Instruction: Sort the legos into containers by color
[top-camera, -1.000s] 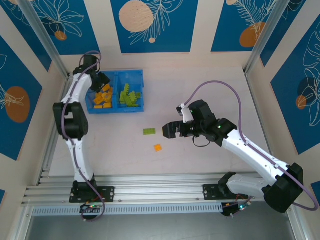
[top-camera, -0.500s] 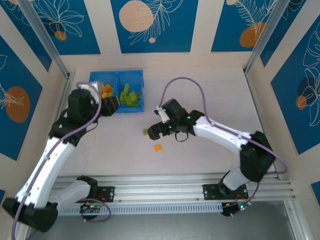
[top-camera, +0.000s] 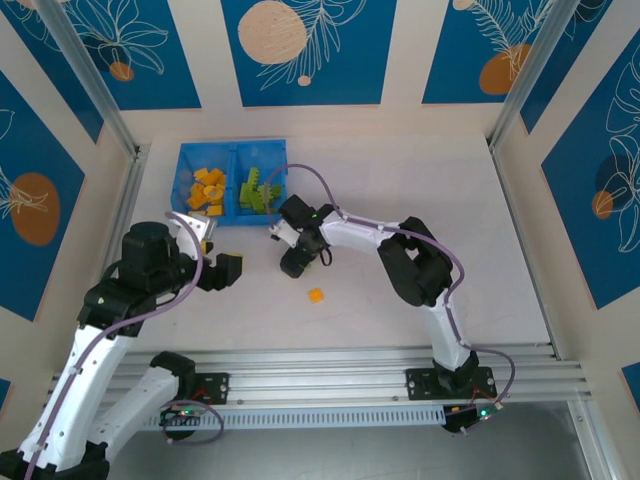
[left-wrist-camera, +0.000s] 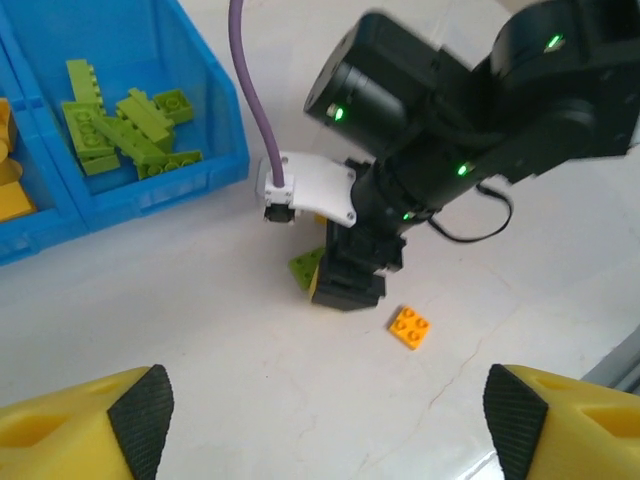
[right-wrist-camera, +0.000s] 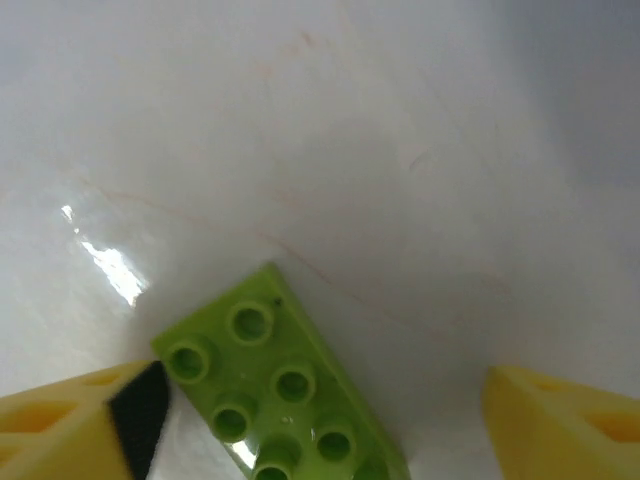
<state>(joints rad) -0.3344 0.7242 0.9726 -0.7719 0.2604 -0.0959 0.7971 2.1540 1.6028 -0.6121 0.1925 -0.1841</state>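
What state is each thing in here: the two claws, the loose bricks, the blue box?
Green brick: on the table, studs up, not gripped.
Orange brick: loose on the table, studs up.
Blue bin: orange bricks in left compartment, green bricks in right.
Left gripper: open, empty.
Right gripper: open, astride the green brick.

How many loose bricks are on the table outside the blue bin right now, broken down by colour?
Lime green studded plastic brick: 1
Orange-yellow studded plastic brick: 1
Total: 2
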